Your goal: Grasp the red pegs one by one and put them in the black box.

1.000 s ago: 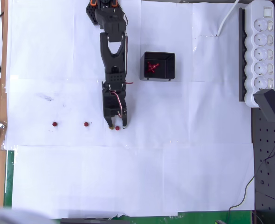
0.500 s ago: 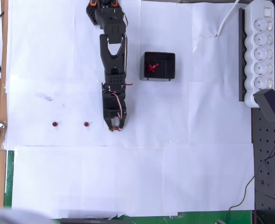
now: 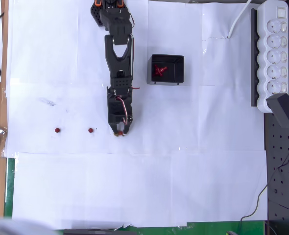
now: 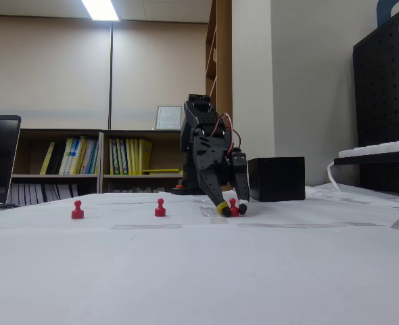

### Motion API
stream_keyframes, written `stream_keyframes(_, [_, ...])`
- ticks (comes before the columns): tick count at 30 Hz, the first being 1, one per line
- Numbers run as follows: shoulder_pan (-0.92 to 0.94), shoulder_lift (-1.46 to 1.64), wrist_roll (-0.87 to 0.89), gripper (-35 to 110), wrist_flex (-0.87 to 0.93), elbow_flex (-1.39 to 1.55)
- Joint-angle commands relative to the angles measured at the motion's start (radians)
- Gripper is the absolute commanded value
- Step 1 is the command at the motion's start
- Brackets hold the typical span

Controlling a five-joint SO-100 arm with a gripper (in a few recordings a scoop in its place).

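My pincer is down at the paper, fingertips pinched in close around one red peg, and from the low fixed view the peg sits squeezed between the yellow-tipped finger and the dark one. From overhead the jaws look drawn nearly together with just a speck of red between them, so I judge the grasp is made. This is the pick-up step of one more peg.

Next, I reckon: lift straight up off the sheet, keep the squeeze firm, then swing back and to the right in the overhead view toward the black box, which stands well apart from my tips, beside my upper arm. A clump of red pegs lies inside it already.

Two more pegs wait to the left of my pincer: the nearer peg and the farther peg, both upright and well clear. Nothing lies on the paper between me and the box. The white power strip sits far off right, out of the way.
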Motion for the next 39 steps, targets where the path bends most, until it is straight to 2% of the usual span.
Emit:
stream_keyframes(1, [-0.057,-0.296,-0.115,0,0.339,0.083])
stream_keyframes(5, [-0.126,-0.451,-0.166,0,0.563,0.097])
stream_keyframes(11, [-0.296,-0.603,-0.252,0,1.06,0.311])
stream_keyframes(15, [-0.433,-0.675,-0.313,0,1.187,0.357])
stream_keyframes(22, [-0.606,-0.713,-0.377,0,1.14,0.192])
stream_keyframes(26, [-0.618,-0.675,-0.394,0,0.979,0.071])
stream_keyframes(32, [-0.66,-0.626,-0.394,0,0.834,-0.044])
stream_keyframes(39, [-0.658,-0.617,-0.38,6,0.795,-0.127])
